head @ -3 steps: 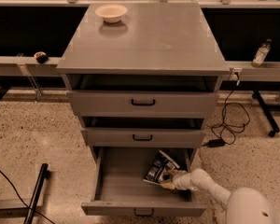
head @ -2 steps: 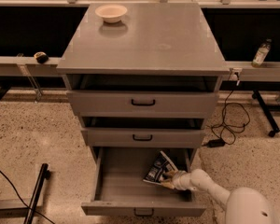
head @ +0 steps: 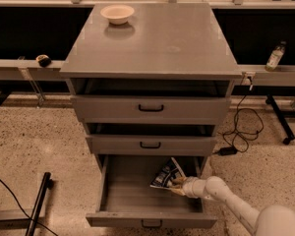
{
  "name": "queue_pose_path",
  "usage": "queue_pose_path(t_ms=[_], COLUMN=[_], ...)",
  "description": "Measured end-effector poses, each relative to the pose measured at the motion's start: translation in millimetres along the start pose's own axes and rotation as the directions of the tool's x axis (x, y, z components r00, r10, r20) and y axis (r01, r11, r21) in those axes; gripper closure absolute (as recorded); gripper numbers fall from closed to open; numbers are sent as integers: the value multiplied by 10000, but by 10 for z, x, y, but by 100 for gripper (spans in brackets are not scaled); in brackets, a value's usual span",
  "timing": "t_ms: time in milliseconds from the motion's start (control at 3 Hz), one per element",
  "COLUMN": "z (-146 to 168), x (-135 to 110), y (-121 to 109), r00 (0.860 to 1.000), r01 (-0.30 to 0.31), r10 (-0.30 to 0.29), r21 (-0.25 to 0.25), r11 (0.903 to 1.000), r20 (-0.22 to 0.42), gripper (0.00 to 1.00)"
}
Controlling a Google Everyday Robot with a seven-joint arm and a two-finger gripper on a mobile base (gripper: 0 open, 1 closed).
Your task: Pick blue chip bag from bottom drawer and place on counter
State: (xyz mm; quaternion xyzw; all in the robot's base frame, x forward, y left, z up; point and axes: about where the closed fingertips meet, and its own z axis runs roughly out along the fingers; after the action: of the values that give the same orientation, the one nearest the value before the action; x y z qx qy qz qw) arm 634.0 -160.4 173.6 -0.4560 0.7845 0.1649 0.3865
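The bottom drawer [head: 128, 200] of the grey cabinet is pulled open. The blue chip bag [head: 165, 175], dark navy with white and silver patches, lies tilted at the drawer's back right. My gripper [head: 177, 186] reaches into the drawer from the lower right on a white arm [head: 226, 198], and its fingers are closed on the bag's lower right edge. The bag looks slightly lifted off the drawer floor. The counter [head: 157, 38] is the cabinet's flat grey top.
A shallow beige bowl [head: 117, 13] stands at the counter's back left. The two upper drawers [head: 151, 108] are slightly open. A bottle [head: 274, 56] and a small dark object [head: 43, 60] sit on the narrow ledge behind. Cables [head: 241, 132] lie on the floor at right.
The gripper has closed on the bag and risen a little, lifting the bag slightly.
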Motion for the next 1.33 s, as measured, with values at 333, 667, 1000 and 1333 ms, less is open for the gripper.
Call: queue_pose_path(t_ms=[333,667,1000,1333], z=[-282,-691,-978,-985], x=[-258,-579,-805,-815], y=[-47,-75,-26,-29], r00=[9980,9888,9746,9743], r01=[578,1265,1896,1912], r10=[-578,-1254,-1789,-1805], r21=[18,-85,-713,-712], r11=[9983,9919,9793,9790], r20=[240,806,1349,1348], gripper=[100,100,100,100])
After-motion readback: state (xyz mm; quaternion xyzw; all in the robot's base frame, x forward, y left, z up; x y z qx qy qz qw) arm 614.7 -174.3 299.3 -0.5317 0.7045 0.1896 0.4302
